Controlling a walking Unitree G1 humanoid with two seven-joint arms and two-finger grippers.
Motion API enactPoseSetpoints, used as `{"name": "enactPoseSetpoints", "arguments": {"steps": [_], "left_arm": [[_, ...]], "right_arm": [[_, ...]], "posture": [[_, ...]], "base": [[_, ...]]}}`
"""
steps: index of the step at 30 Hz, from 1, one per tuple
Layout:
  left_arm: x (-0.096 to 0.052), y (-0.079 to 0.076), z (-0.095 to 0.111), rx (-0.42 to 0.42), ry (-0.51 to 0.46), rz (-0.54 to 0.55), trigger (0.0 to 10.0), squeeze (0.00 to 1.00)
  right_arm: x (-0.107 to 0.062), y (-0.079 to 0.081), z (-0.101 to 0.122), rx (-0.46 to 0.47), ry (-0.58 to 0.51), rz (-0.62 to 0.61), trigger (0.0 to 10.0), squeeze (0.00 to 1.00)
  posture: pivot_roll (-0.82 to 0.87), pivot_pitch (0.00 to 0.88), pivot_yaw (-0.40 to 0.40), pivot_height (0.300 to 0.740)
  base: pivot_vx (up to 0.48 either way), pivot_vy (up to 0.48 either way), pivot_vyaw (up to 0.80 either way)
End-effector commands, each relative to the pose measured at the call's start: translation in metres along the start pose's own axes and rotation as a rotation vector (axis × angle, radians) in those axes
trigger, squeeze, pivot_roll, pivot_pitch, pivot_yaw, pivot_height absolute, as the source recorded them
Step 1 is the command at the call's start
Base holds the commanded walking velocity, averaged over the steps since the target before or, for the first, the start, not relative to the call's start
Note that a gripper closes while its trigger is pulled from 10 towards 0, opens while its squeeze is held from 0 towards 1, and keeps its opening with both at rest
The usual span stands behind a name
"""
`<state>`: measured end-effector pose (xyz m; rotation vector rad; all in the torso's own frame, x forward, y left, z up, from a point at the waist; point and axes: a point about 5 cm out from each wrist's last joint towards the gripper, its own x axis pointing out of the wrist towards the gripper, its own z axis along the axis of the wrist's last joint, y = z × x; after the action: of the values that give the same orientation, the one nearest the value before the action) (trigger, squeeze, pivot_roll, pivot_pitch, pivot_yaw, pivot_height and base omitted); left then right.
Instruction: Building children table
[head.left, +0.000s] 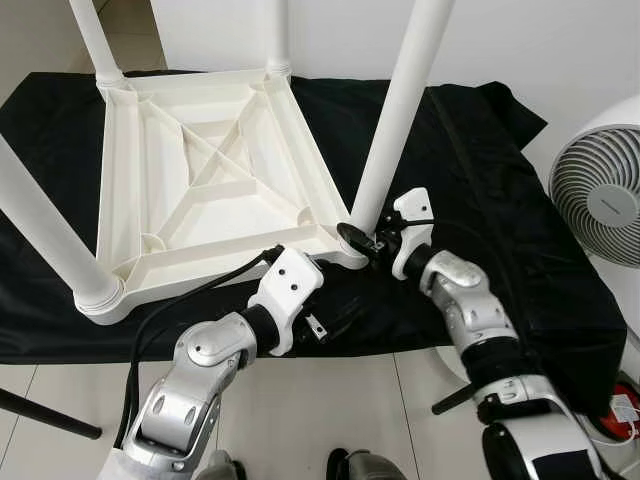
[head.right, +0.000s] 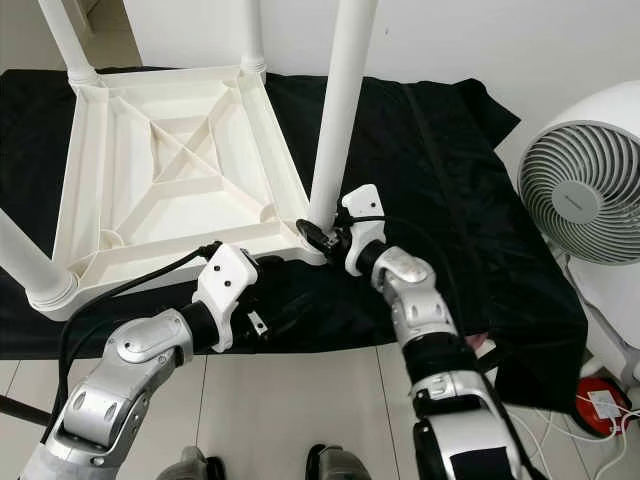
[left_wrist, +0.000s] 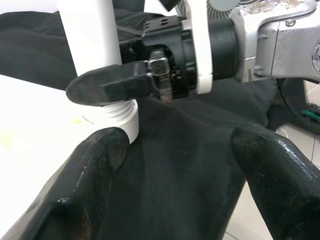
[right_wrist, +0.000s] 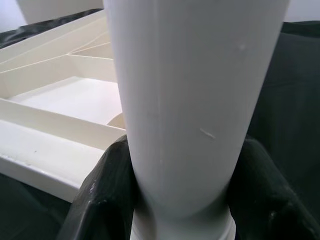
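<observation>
Upturned white table (head.left: 200, 180) lies on black cloth (head.left: 480, 200).

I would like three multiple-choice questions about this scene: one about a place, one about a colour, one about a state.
1. Where does the upside-down white plastic table lie?
A. on a black cloth
B. on bare tiles
C. on a wooden bench

2. What colour is the round fan on the robot's right?
A. red
B. white
C. blue

3. What is the right end effector doing?
A. hanging idle
B. holding the fan
C. gripping a white table leg

Answers: 1 A, the black cloth spreads under the table. 2 B, its grille is white. 3 C, its black fingers clasp the white table leg near its base.
</observation>
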<state>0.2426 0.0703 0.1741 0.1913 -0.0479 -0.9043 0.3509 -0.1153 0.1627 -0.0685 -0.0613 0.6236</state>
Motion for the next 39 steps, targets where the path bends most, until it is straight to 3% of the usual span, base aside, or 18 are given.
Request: {"name": "enactPoseSetpoints", "arguments": {"steps": [1,8,9,11,12,13,22,23,30,31,34,39], "left_arm": [[-0.001,-0.003,0.0,-0.01,-0.001,0.03,10.0,0.0],[-0.001,-0.004,-0.001,-0.016,0.002,0.02,10.0,0.0],[-0.001,-0.005,-0.001,-0.016,0.002,0.017,10.0,0.0],[-0.001,-0.005,-0.001,-0.016,0.003,0.015,10.0,0.0],[-0.001,-0.005,-0.001,-0.016,0.003,0.015,10.0,0.0],[-0.001,-0.004,-0.001,-0.017,0.003,0.015,10.0,0.0],[-0.002,-0.005,-0.001,-0.015,0.01,0.008,10.0,0.0],[-0.002,-0.005,-0.001,-0.014,0.011,0.009,10.0,0.0],[-0.002,-0.004,-0.001,-0.016,0.012,0.02,10.0,0.0],[-0.002,-0.004,-0.001,-0.016,0.012,0.022,10.0,0.0],[-0.003,-0.004,-0.001,-0.017,0.013,0.025,10.0,0.0],[-0.003,-0.005,0.0,-0.015,0.011,0.024,10.0,0.0]], "right_arm": [[0.0,0.005,-0.005,0.036,0.018,-0.069,0.0,0.0],[-0.002,0.021,-0.001,0.042,0.004,-0.181,0.0,0.0],[-0.002,0.027,0.0,0.008,0.011,-0.237,1.7,0.0],[-0.003,0.031,0.001,-0.004,0.011,-0.305,1.6,0.0],[-0.004,0.034,0.001,-0.022,0.018,-0.365,6.2,0.0],[-0.006,0.035,0.001,-0.002,0.024,-0.412,10.0,0.0],[-0.012,0.026,-0.001,0.007,0.048,-0.474,10.0,0.0],[-0.014,0.023,-0.002,0.017,0.048,-0.474,10.0,1.0],[-0.016,0.019,0.0,0.0,0.047,-0.463,10.0,1.0],[-0.016,0.02,0.0,-0.008,0.048,-0.443,10.0,0.0],[-0.015,0.021,0.0,-0.014,0.05,-0.4,10.0,0.0],[-0.01,0.004,0.002,-0.058,0.077,-0.302,10.0,0.0]], "posture": [[-0.06,0.108,-0.017,0.74],[-0.05,0.108,-0.013,0.74],[-0.06,0.109,-0.012,0.74],[-0.06,0.109,-0.012,0.74],[-0.06,0.109,-0.012,0.74],[-0.06,0.112,-0.007,0.74],[-0.06,0.119,-0.004,0.74],[-0.06,0.118,-0.004,0.74],[-0.05,0.124,-0.013,0.74],[-0.05,0.124,-0.013,0.74],[-0.05,0.124,-0.013,0.74],[-0.04,0.12,-0.015,0.74]], "base": [[0.0,0.0,0.0],[0.0,0.0,0.0],[0.0,0.0,0.0],[0.0,0.0,0.0],[0.0,0.0,0.0],[0.0,0.0,0.0],[0.0,0.0,0.0],[0.0,0.0,0.0],[0.0,0.0,0.0],[0.0,0.0,0.0],[0.0,0.0,0.0],[0.0,0.0,0.0]]}}
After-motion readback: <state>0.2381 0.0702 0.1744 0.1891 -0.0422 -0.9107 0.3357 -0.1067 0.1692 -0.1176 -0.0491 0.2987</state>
